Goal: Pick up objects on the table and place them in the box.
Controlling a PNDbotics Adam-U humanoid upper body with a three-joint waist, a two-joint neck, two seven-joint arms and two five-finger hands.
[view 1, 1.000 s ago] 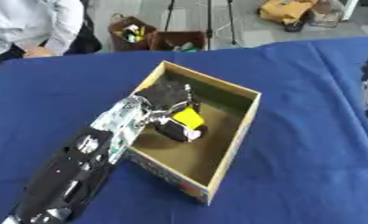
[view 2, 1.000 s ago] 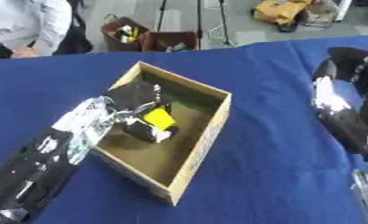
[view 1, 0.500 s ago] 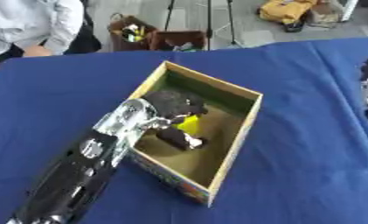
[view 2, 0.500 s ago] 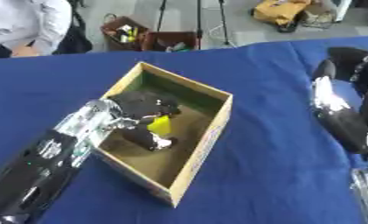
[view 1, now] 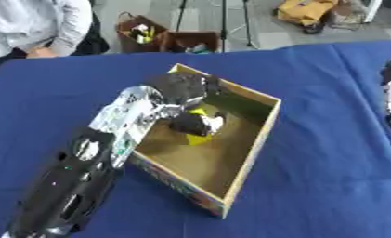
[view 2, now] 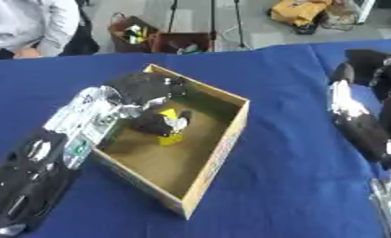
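Observation:
An open cardboard box [view 1: 266, 122] sits askew on the blue table. My left arm comes in from the lower left and my black left hand [view 1: 180, 87] reaches over the box's left wall into it. Its fingers [view 1: 195, 123] are open over a small yellow object [view 2: 169, 114] on the box floor; most of the object is hidden by them. My right hand [view 2: 370, 66] hangs at the right edge above the table, well away from the box, with its silver forearm [view 2: 354, 119] below it.
The blue cloth [view 1: 328, 167] covers the whole table. A person in a light shirt [view 1: 32, 23] stands at the far left edge. Beyond the table, a brown bag [view 1: 141, 33], tripod legs and a yellow bag [view 1: 305, 10] are on the floor.
My left hand has stayed inside the box with the yellow object, rising a little and shifting only slightly. The right arm has not moved.

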